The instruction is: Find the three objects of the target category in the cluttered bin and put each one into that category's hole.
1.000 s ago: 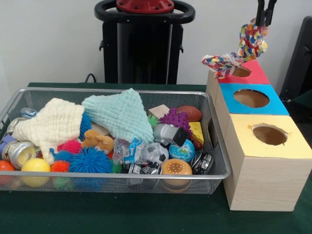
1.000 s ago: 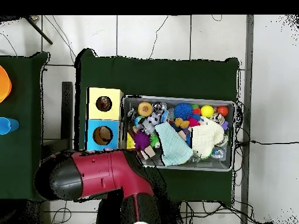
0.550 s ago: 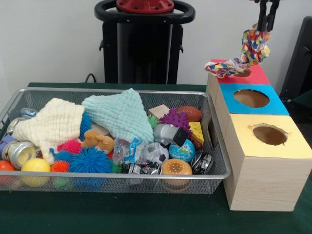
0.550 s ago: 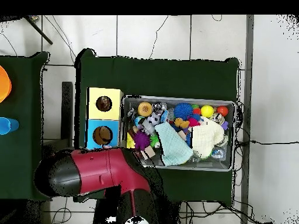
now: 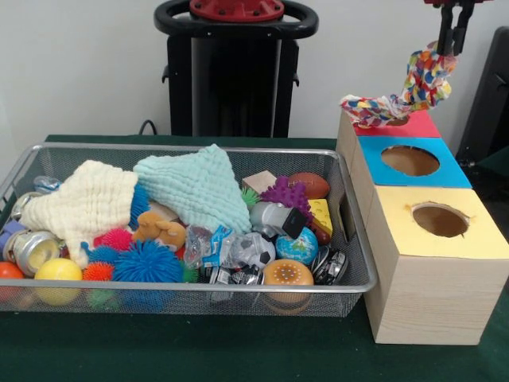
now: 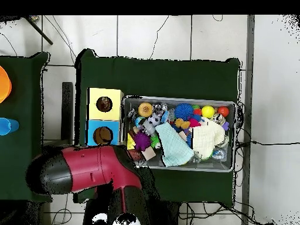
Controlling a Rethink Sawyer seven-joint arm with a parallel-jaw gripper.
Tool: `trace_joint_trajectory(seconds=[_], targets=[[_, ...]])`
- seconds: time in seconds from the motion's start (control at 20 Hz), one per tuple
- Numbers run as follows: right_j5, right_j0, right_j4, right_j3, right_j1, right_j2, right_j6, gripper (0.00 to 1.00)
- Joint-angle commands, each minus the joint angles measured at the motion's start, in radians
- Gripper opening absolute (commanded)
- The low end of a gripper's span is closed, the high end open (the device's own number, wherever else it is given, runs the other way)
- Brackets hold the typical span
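Observation:
At the top right of the front view my gripper (image 5: 452,48) is shut on the upper end of a multicoloured patterned cloth (image 5: 421,76). The cloth hangs down and its tail (image 5: 367,107) drapes over the red-topped box (image 5: 417,125), hiding most of that box's hole. In front of it are the blue-topped hole (image 5: 409,160) and the yellow-topped hole (image 5: 440,220). A cream cloth (image 5: 87,199) and a mint cloth (image 5: 199,187) lie on the clutter in the wire bin (image 5: 191,290). In the overhead view the red arm (image 6: 88,173) hides the gripper and the red box.
The bin also holds spiky balls (image 5: 147,263), a purple spiky toy (image 5: 286,195), a plush bear (image 5: 159,229), a small football (image 5: 308,185), a globe ball (image 5: 298,247), a burger toy (image 5: 288,274), a yellow ball (image 5: 57,270) and cans (image 5: 28,248). The wooden boxes stand right beside the bin.
The gripper has moved right and slightly down with the patterned cloth, dragging its tail across the red box top. In the overhead view the arm has swung left.

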Motion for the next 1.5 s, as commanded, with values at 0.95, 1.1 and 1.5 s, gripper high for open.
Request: trace_joint_trajectory(seconds=[0.95, 1.1, 1.5], targets=[[-0.075, 0.026, 0.077, 0.008, 0.030, -0.072, 0.207, 0.00], [-0.056, 0.028, 0.075, -0.008, 0.028, -0.077, 0.204, 0.00], [0.072, 0.059, 0.059, -0.090, -0.027, -0.106, 0.215, 0.00]])
